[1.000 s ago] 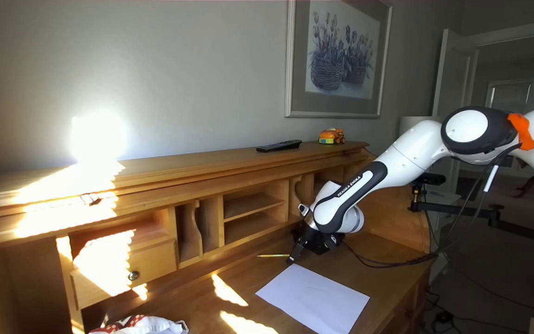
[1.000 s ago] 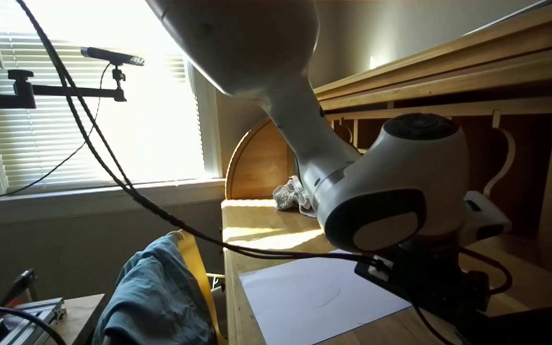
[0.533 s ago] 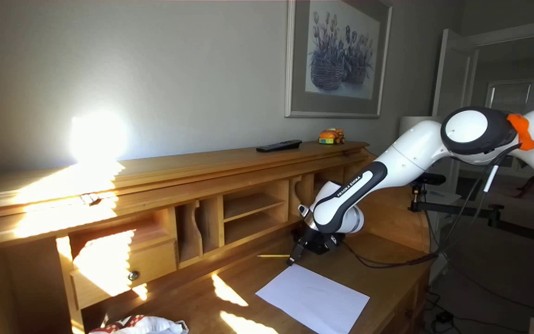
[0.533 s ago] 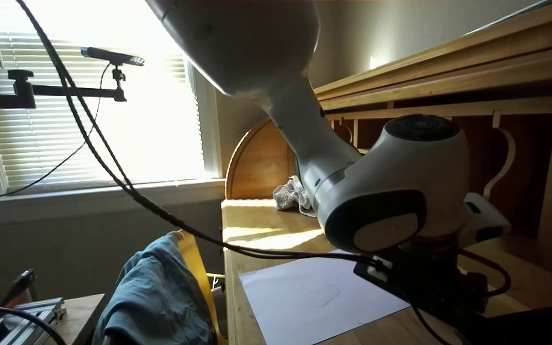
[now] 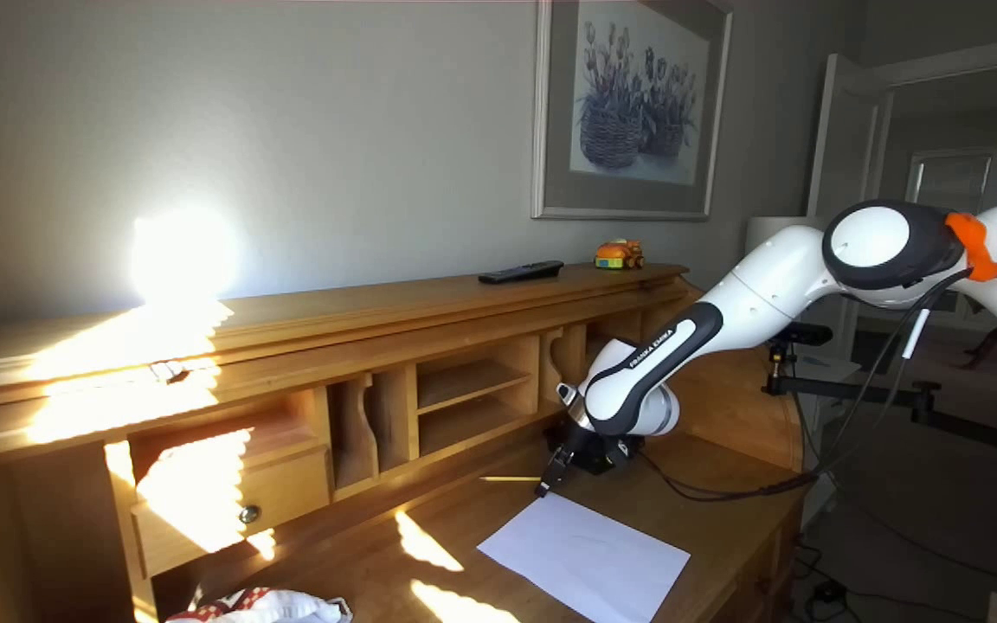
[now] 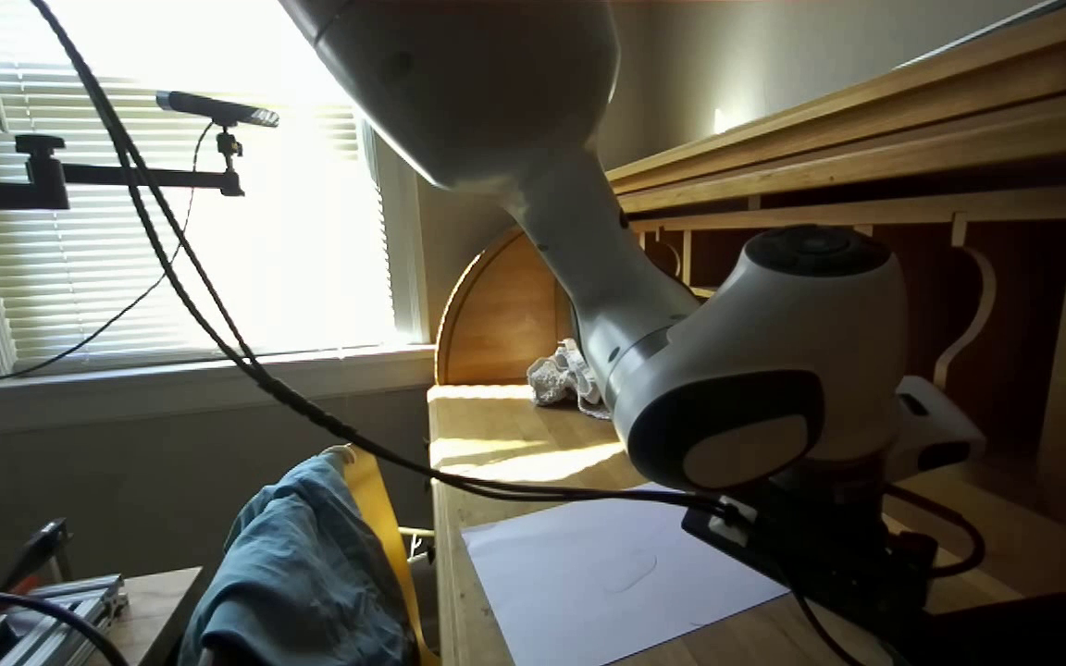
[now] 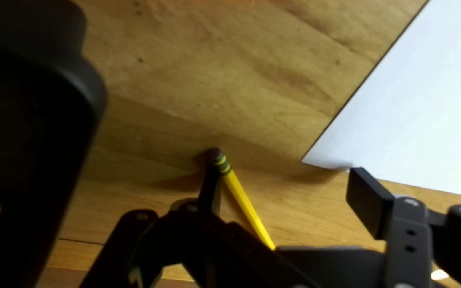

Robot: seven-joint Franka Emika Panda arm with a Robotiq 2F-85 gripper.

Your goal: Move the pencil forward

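Desk (image 7: 214,88): descending too far could jam fingertips (image 7: 366,200). Paper (image 7: 426,116): edge by one finger, contact unclear; closing might snag it. Gripper (image 7: 283,172): spread wide, nothing held. Pencil (image 7: 246,204): on desk, in the gap, off-centre; lopsided closing could swivel it.

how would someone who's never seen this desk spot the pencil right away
Find the wooden desk with pigeonholes along its back, then the white paper lying on it. Between a corner of that paper and the pigeonholes, by the end effector, lies the pencil. Unlike the broad, flat paper, it is slim and yellow, green-banded near one end.
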